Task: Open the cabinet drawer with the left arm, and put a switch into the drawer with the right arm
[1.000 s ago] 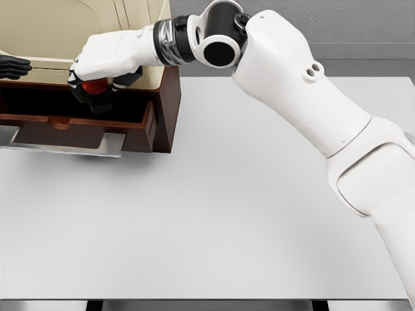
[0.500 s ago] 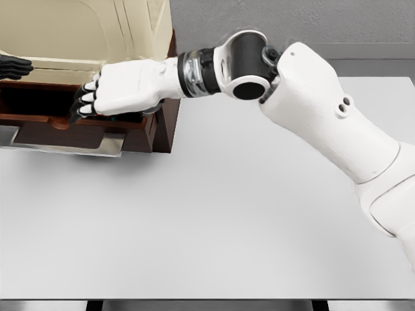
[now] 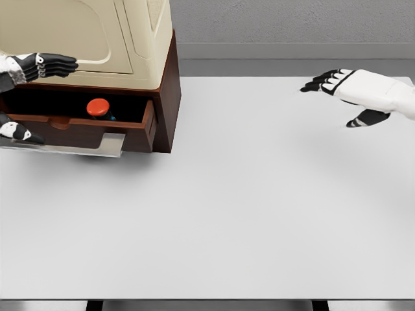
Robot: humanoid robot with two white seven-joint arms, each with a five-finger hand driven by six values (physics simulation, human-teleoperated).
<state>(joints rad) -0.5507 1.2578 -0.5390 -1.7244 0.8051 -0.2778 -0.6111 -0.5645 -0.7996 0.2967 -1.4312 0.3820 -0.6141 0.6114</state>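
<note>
Inside open drawer: switch; right hand empty

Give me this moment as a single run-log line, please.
drawer: open | switch: inside drawer | right hand: open, empty, over table | left hand: open at cabinet

Upper left: cabinet, cream top, brown base, drawer open w/ red-capped switch inside. Left hand at left edge by cabinet front, fingers extended. Right hand upper right over white table, fingers spread, empty.
</note>
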